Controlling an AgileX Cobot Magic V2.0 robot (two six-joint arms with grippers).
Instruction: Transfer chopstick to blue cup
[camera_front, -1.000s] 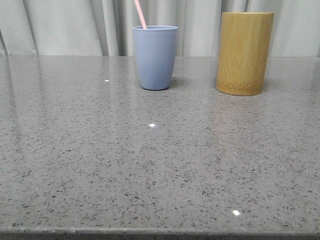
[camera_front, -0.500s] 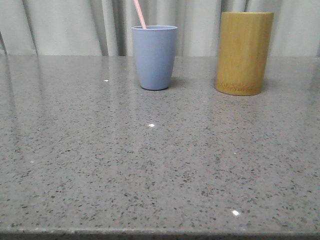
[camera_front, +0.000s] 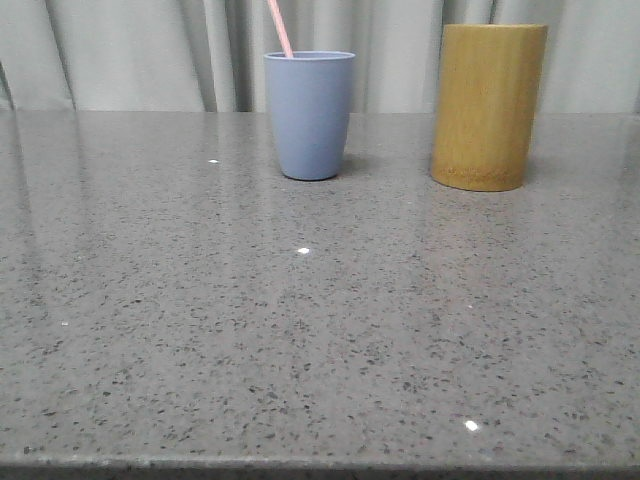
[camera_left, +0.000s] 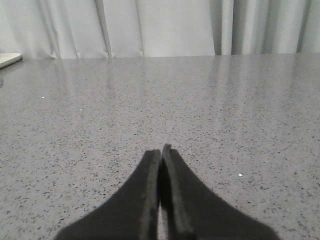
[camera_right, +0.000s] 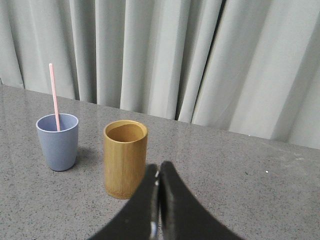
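- Step in hand: judged as the closing stage. The thin pale pink chopstick (camera_right: 53, 95) stands tilted inside the smooth light-blue tumbler-shaped cup (camera_right: 58, 141), its top end rising above the rim.
- Right claw (camera_right: 158, 176): clenched, fingers pressed together, grasping nothing. It sits above the grey speckled stone counter (camera_right: 260, 200). The yellow-brown bamboo cylinder (camera_right: 125, 157) stands just ahead of this claw; the blue cup stands beyond that, further to the side, close to the cylinder but not touching.
- Left claw (camera_left: 161, 152): clenched, empty, low over bare counter; no task item lies ahead of it.
- Next move, as a judgement: the bamboo cylinder's visible interior shows no stick, so no further pick appears necessary; the part hidden behind its near wall cannot be confirmed.
- Count: one chopstick visible (a second cannot be made out), one blue cup, one bamboo cylinder, two claws.
- Background: pale grey pleated curtain (camera_right: 200, 60) behind the counter.
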